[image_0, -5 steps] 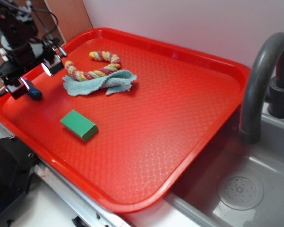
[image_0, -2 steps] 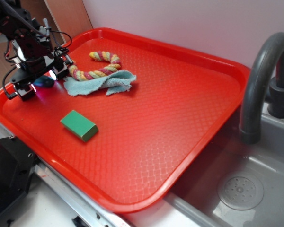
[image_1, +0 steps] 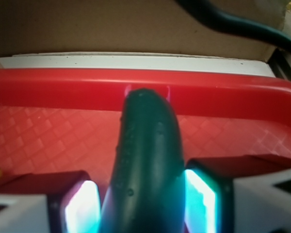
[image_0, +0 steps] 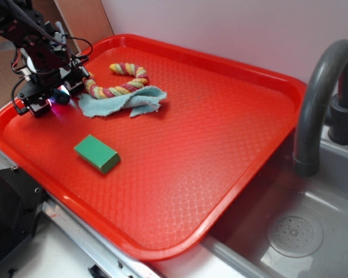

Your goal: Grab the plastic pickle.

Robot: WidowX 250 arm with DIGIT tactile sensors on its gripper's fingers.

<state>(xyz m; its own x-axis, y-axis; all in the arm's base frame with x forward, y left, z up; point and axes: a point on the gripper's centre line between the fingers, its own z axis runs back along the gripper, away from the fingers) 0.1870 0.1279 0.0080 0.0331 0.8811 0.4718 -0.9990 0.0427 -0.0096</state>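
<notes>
The plastic pickle [image_1: 148, 160] is dark teal-green with small bumps and lies on the red tray [image_0: 220, 145] near its far left rim [image_1: 63, 90]. In the exterior view only a dark bit of the pickle [image_0: 60, 97] shows between the fingers. My gripper [image_0: 55, 97] is low on the tray and straddles the pickle. In the wrist view the gripper [image_1: 140, 204] has its glowing pads on either side of the pickle. The right pad sits against it, and a thin gap shows at the left pad. The jaws stand open around it.
A bright green block [image_0: 97, 153] lies on the tray in front of the gripper. A striped rope [image_0: 119, 81] and a light blue cloth [image_0: 124, 101] lie just right of it. A grey faucet [image_0: 319, 98] and a sink [image_0: 313, 231] are at the right.
The gripper has moved a little to the right and towards the tray's back and come down so that the pickle now sits between its fingers. The block, rope and cloth have not moved.
</notes>
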